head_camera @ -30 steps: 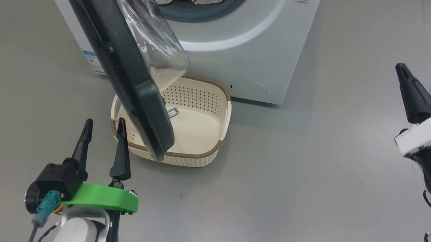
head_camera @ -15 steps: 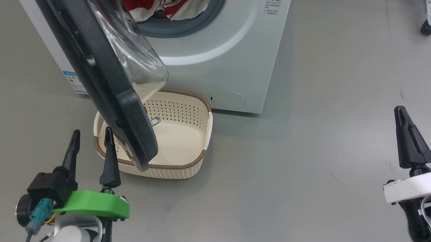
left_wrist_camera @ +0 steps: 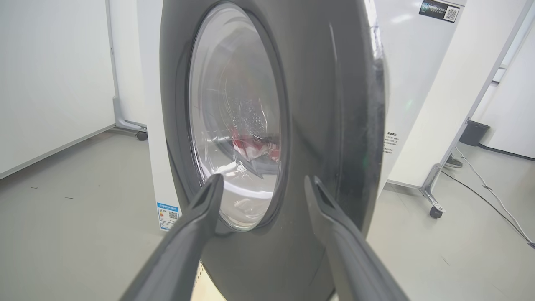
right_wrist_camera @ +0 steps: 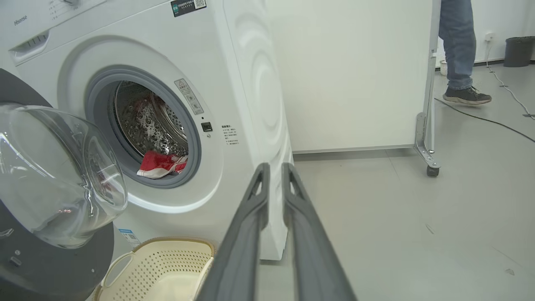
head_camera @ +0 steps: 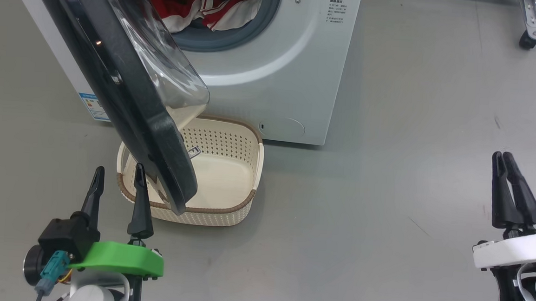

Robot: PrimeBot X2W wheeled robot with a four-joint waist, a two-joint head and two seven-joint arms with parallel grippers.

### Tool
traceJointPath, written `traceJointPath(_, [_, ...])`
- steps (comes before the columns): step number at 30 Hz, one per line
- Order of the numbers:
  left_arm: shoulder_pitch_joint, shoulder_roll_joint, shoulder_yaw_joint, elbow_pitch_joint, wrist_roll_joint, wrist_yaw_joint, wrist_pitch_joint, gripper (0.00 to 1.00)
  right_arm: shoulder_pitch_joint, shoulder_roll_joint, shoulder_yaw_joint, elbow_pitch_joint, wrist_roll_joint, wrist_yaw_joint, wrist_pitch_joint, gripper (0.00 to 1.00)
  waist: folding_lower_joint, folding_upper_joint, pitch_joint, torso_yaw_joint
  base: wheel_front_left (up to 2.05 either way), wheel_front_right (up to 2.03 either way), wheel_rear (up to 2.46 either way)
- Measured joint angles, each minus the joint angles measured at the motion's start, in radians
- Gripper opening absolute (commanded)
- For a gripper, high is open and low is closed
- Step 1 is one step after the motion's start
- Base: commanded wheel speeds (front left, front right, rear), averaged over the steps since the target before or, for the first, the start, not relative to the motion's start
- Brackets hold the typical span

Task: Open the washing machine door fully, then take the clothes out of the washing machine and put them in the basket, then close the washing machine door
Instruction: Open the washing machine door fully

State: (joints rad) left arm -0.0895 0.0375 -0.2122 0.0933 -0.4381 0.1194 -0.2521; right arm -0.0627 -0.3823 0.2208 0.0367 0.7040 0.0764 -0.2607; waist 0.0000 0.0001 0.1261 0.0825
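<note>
The round black glass door [head_camera: 127, 95] is hanging over the cream plastic basket [head_camera: 217, 217], maybe blocking falling red clothes [head_camera: 184, 5]. Left gripper [head_camera: 119, 167] jaws are gaping empty; right gripper [head_camera: 502, 154] jaws are sitting barely apart.

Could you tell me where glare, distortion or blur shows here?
Head view: pale glare on the washing machine door glass. Left wrist view: the clothes look warped through that glass. Right wrist view: the washing machine bows outward; right gripper slightly soft.

Black-fingered left gripper [head_camera: 119, 167] wears a green bracket [head_camera: 119, 262]
</note>
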Motion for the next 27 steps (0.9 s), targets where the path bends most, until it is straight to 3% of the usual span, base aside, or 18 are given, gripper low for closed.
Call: traceJointPath(27, [0.013, 0.0, -0.018, 0.0, 0.0, 0.0, 0.0, 1.0, 0.084, 0.1, -0.086, -0.06, -0.158, 0.019, 0.0, 1.0, 0.0001, 0.0, -0.003, 0.011, 0.0, 0.0, 0.0])
